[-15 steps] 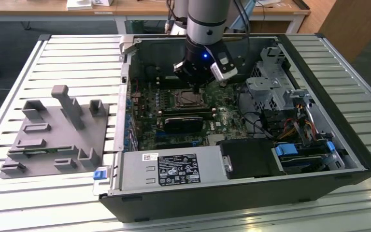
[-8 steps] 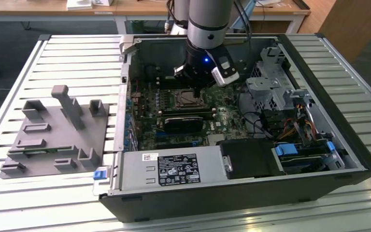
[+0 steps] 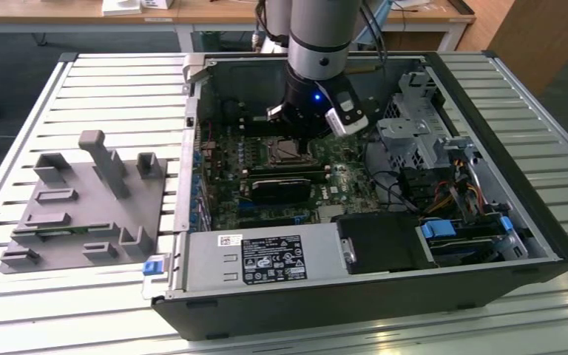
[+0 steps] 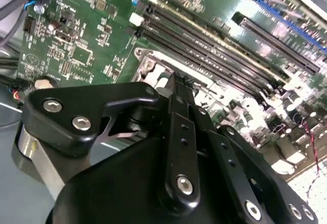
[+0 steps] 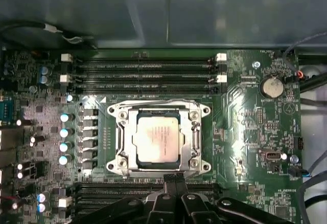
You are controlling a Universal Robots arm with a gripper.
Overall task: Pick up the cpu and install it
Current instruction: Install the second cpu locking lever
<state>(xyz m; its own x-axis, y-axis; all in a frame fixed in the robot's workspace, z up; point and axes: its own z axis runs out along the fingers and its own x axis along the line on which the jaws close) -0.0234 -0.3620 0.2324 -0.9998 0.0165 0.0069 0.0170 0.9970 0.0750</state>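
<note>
Hovering inside the open computer case (image 3: 521, 185), I hold my gripper (image 5: 175, 179) just above the green motherboard (image 5: 245, 121); my fingers (image 5: 175, 185) are pressed together with nothing between them; the cpu (image 5: 157, 138) lies flat in its metal socket frame (image 5: 122, 132) mid-board, between rows of memory slots (image 5: 143, 73), beside my fingertips.
</note>
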